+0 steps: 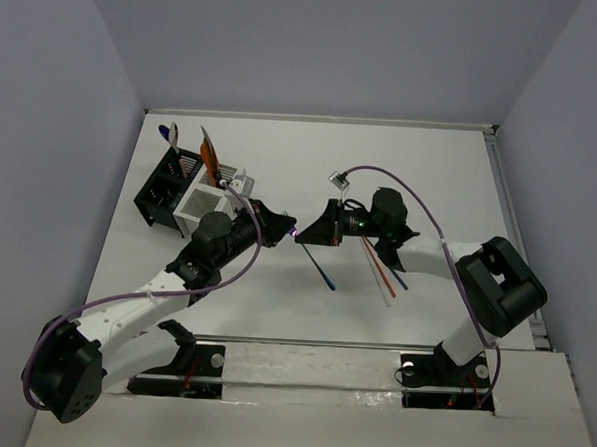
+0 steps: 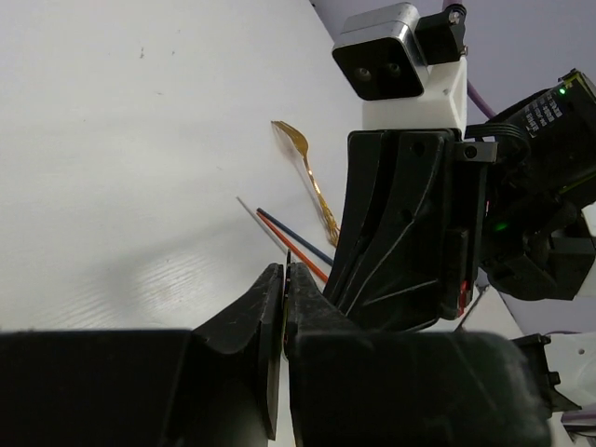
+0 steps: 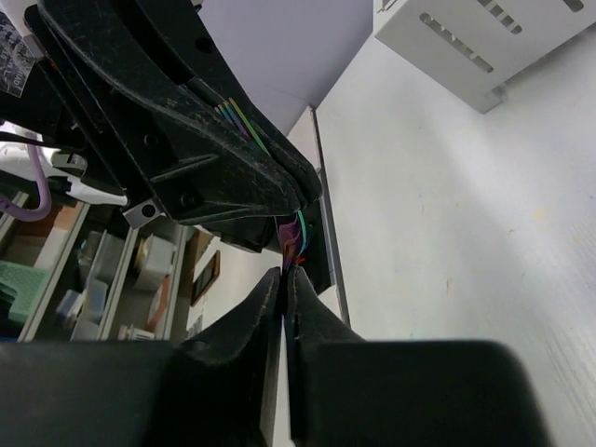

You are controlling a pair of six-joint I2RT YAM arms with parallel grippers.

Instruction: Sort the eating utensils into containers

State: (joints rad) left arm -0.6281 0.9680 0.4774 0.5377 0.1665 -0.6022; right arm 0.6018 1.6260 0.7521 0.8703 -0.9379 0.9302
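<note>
My left gripper [image 1: 281, 227] and right gripper [image 1: 306, 234] meet tip to tip above the middle of the table. A thin purple fork [image 1: 294, 232] spans between them. The left wrist view shows my left gripper [image 2: 284, 270] shut on its edge. The right wrist view shows my right gripper [image 3: 284, 273] shut, with the purple fork [image 3: 294, 235] rising from its tips. The black caddy [image 1: 163, 188] and white caddy [image 1: 201, 206] stand joined at the back left. A blue spoon [image 1: 171, 134] and an orange stick [image 1: 208, 157] stand in them.
A blue spoon [image 1: 321, 268] lies on the table below the grippers. Red [image 1: 376, 266], white [image 1: 383, 283] and dark blue [image 1: 396, 277] sticks lie under my right arm. A gold fork [image 2: 312, 182] lies beyond them. The white caddy [image 3: 484, 47] shows past my left arm.
</note>
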